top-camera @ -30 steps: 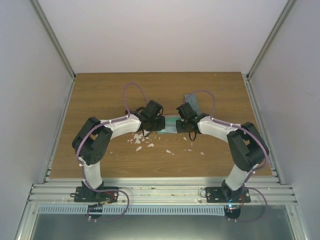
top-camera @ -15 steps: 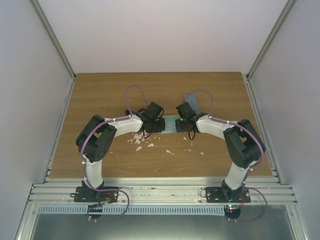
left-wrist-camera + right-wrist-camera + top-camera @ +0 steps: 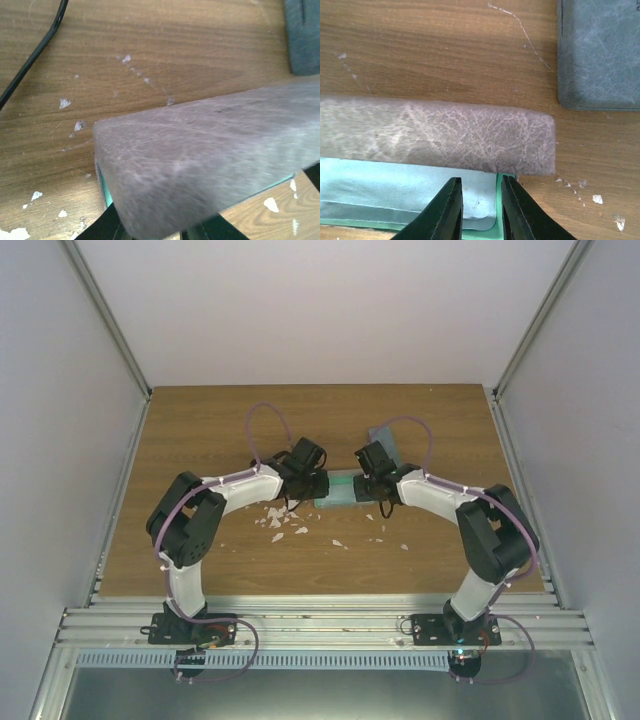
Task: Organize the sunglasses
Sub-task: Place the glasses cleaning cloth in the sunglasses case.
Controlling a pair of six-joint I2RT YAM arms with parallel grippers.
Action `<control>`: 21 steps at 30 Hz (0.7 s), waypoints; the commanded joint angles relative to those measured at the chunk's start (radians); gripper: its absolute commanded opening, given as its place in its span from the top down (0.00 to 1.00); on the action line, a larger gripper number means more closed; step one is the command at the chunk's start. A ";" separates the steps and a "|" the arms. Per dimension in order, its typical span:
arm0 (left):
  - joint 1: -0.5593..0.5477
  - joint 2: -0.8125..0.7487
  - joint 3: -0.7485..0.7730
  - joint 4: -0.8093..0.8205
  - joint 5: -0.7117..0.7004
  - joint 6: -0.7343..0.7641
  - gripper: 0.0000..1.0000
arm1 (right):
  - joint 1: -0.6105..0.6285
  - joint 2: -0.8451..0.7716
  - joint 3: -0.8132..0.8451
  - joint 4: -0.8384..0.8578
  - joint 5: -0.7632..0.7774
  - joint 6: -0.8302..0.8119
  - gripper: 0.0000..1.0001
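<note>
Right claw (image 3: 481, 212) slightly parted over open grey case (image 3: 435, 135) rim, left claw (image 3: 152, 231) mostly hidden, grip unclear

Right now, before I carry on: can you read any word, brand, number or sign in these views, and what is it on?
No readable text in any view.
grey lid: scuffed, no print or logo.
blue-grey case: plain, no label on the part shown.
light blue cloth: blank.
white flecks: worn spots in the table top, not characters.
</note>
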 commanded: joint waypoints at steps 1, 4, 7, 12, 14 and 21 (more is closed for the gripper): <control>0.004 -0.060 0.032 0.011 -0.011 0.002 0.78 | -0.008 -0.043 0.018 -0.013 0.004 0.000 0.77; 0.004 -0.051 0.022 0.049 0.035 0.004 0.84 | -0.008 -0.034 0.012 0.011 -0.065 -0.005 0.82; 0.002 -0.028 -0.005 0.121 0.104 0.002 0.89 | -0.009 -0.015 0.004 0.046 -0.123 -0.003 0.87; 0.001 0.021 -0.035 0.204 0.149 -0.006 0.91 | -0.009 0.032 -0.004 0.104 -0.186 0.010 0.90; 0.001 0.035 -0.044 0.224 0.147 -0.009 0.91 | -0.009 0.048 -0.008 0.125 -0.196 0.018 0.90; -0.009 0.057 -0.082 0.277 0.062 -0.032 0.92 | -0.009 0.080 -0.031 0.192 -0.186 0.032 0.91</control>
